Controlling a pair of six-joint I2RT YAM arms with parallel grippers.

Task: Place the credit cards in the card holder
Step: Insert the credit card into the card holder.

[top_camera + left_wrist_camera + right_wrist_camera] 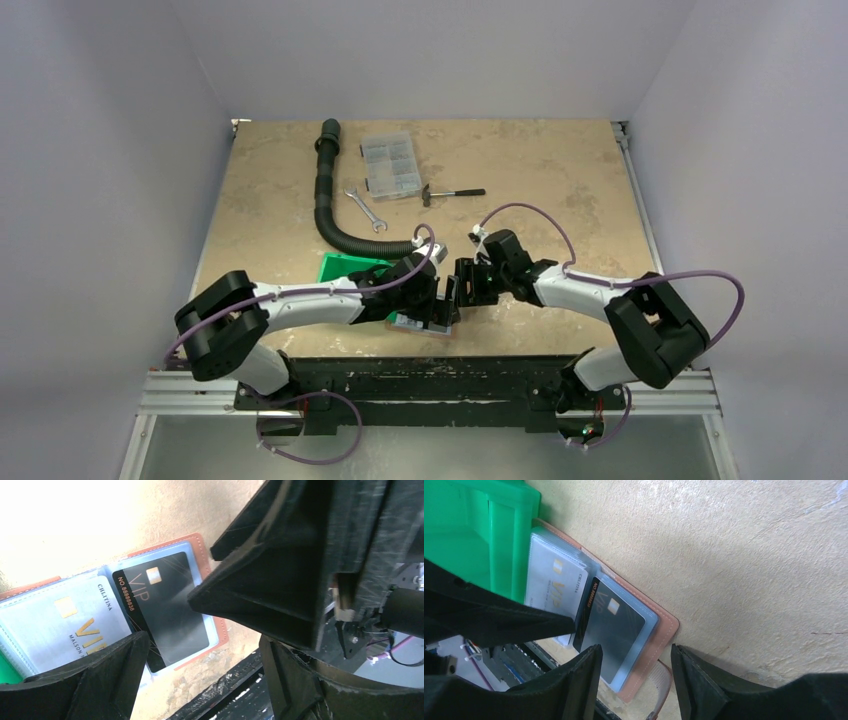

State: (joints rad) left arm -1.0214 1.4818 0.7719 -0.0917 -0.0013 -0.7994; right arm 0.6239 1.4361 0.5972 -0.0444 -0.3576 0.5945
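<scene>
left gripper and right gripper gape empty over the holder, black card pocketed beside silver card; seating nearly done, next likely a gentle push home.

Card holder: reddish-brown rim, pale stitch line, grey-blue see-through pockets. In its pocket, black card: gold VIP lettering, orange digits along edge, gold chip. In next pocket, silver card: brushed sheen, gold VIP, gold chip. Green bin just beside card holder: bright, plain. Table under card holder: sandy beige, mottled pale blotches. Well beyond card holder, hose: black, ribbed.
</scene>
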